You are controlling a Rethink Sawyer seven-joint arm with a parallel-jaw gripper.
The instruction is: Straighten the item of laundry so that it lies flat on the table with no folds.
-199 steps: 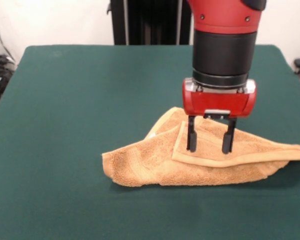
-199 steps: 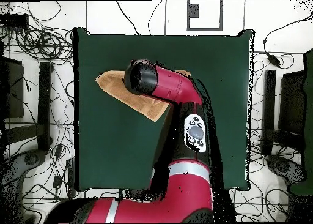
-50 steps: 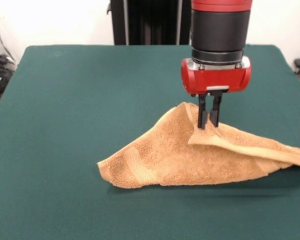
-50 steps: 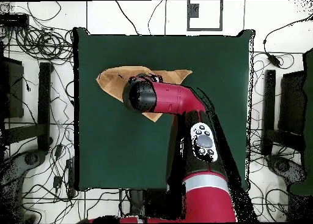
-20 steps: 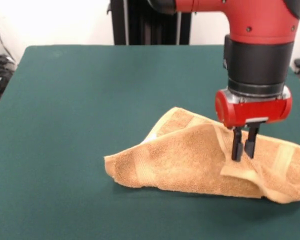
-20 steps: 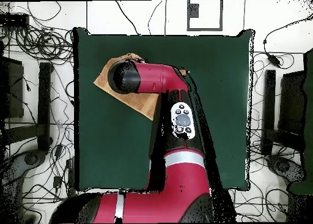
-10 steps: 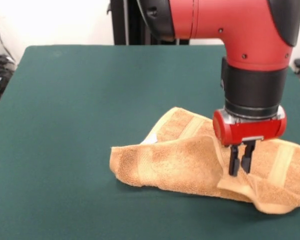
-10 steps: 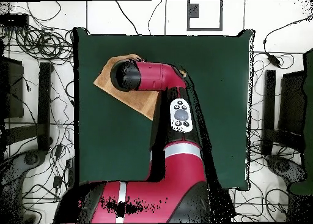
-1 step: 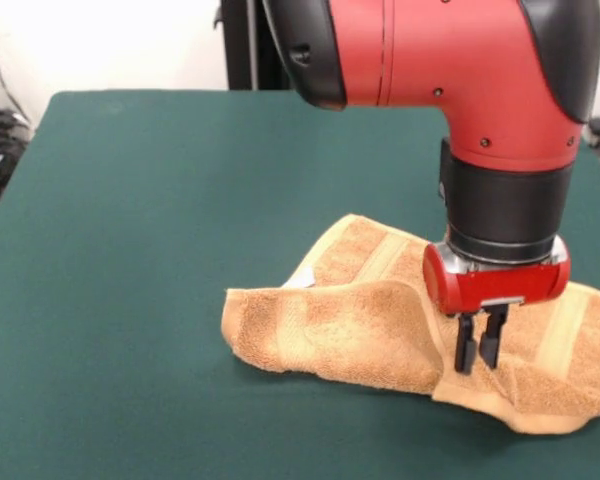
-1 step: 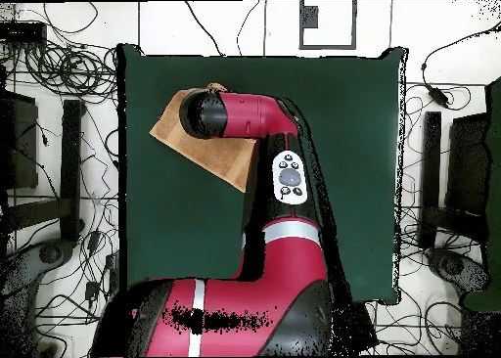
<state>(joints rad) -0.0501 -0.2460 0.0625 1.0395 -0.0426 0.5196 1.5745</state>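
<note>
Gripping towel [image 9: 380,320] | fingers [image 9: 466,355] clamped on fold | moved nearer table [image 9: 160,200] since earlier

The gripper [image 9: 477,352], wide open over the towel [image 9: 370,325] earlier, is now closed on a fold and has dragged it toward the front-right, unrolling the cloth and exposing a second woven band [image 9: 561,332].
</note>
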